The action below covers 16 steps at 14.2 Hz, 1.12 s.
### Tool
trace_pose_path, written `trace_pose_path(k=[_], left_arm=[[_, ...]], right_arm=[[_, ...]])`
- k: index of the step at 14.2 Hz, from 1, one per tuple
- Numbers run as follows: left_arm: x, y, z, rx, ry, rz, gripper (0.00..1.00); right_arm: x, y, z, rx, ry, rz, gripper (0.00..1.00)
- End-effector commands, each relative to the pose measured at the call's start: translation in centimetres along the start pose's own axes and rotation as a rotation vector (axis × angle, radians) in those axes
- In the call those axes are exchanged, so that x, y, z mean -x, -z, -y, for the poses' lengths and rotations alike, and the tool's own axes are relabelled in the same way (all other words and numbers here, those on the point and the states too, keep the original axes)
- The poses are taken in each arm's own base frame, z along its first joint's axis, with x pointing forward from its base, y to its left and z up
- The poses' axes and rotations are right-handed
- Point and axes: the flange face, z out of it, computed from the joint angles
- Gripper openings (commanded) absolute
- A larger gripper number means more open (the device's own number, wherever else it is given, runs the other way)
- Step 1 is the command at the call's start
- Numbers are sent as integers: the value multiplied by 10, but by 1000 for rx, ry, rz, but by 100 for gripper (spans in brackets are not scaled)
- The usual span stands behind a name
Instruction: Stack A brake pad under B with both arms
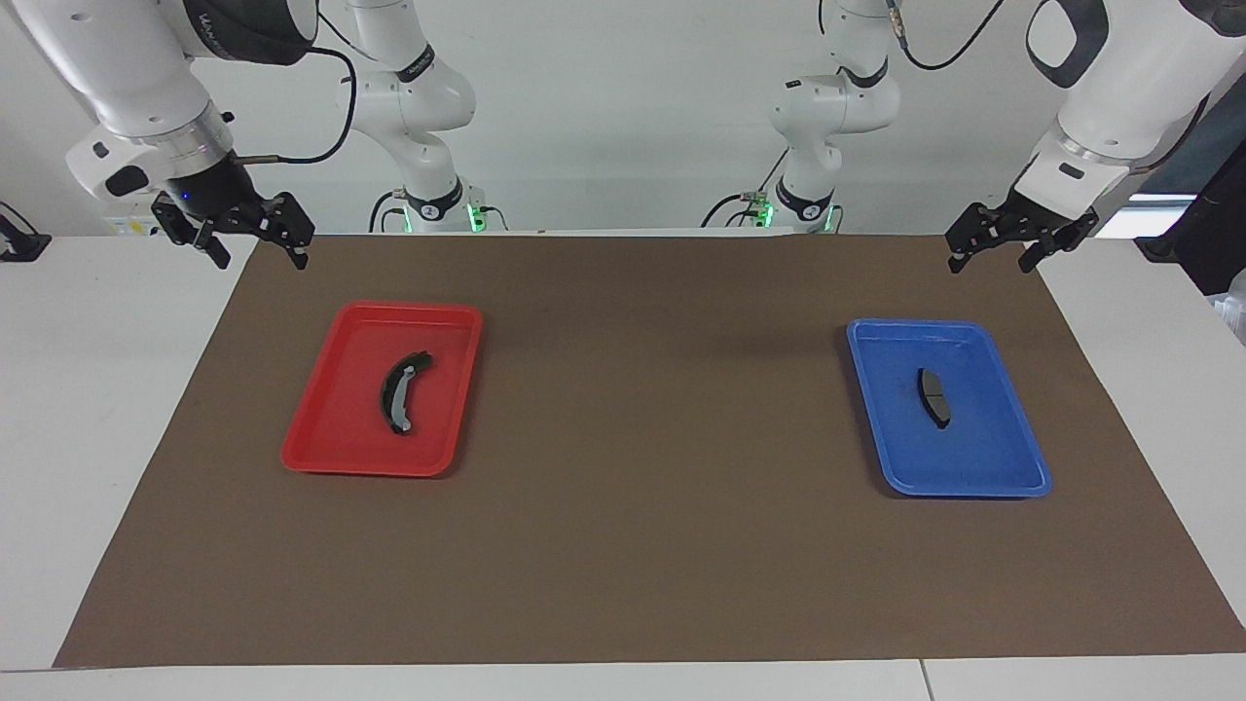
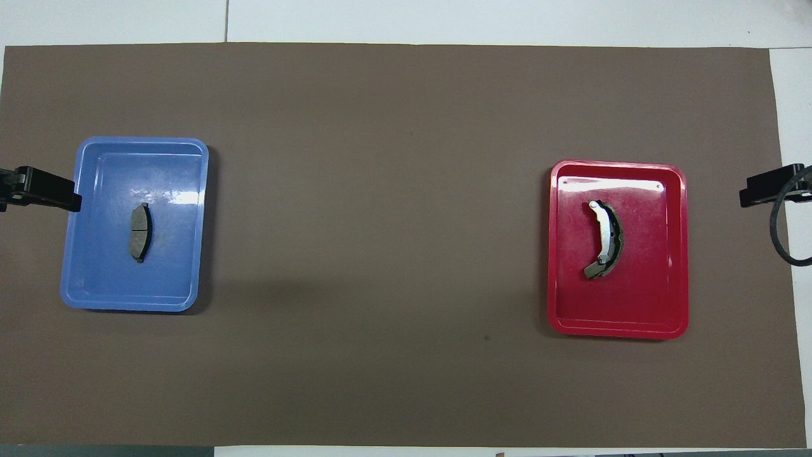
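Note:
The A brake pad (image 1: 934, 396), short, stubby and dark grey, lies in the blue tray (image 1: 973, 485) toward the left arm's end of the table; it also shows in the overhead view (image 2: 139, 233). B (image 1: 400, 391), the long black crescent with a light grey end, lies in the red tray (image 1: 321, 456) toward the right arm's end; it also shows in the overhead view (image 2: 606, 240). My left gripper (image 1: 990, 263) hangs open and empty over the mat's corner, apart from the blue tray. My right gripper (image 1: 261, 261) hangs open and empty over the other corner, apart from the red tray.
A brown mat (image 1: 642, 467) covers the table between and around the two trays. In the overhead view the blue tray (image 2: 127, 303) and red tray (image 2: 615, 327) lie far apart. A black cable loop (image 2: 780, 241) hangs by the right gripper.

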Motion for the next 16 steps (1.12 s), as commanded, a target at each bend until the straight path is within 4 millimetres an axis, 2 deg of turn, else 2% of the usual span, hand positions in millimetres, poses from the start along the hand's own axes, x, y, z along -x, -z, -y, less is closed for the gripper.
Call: trace_pose_path(k=[1, 5, 7, 9, 10, 13, 15, 16], left_arm=[[5, 2, 2, -10, 4, -17, 100], [3, -19, 4, -19, -26, -114, 99], [0, -42, 8, -21, -50, -122, 99], [-5, -66, 24, -25, -80, -127, 98], [-6, -81, 28, -27, -93, -131, 98], [-15, -140, 40, -26, -114, -120, 96], [-27, -181, 58, -19, -87, -93, 95], [-30, -199, 61, -18, -83, -87, 95]], right_arm=[[5, 2, 0, -10, 13, -3, 100], [6, 2, 2, -10, 17, 0, 100], [6, 0, 3, -11, 18, 3, 100], [6, -2, 4, -11, 18, 6, 100], [6, -3, 5, -11, 20, 6, 100], [11, -18, 10, -16, 25, -26, 100], [9, -38, 25, -19, 21, -74, 100], [10, -60, 28, -21, -4, -77, 100]])
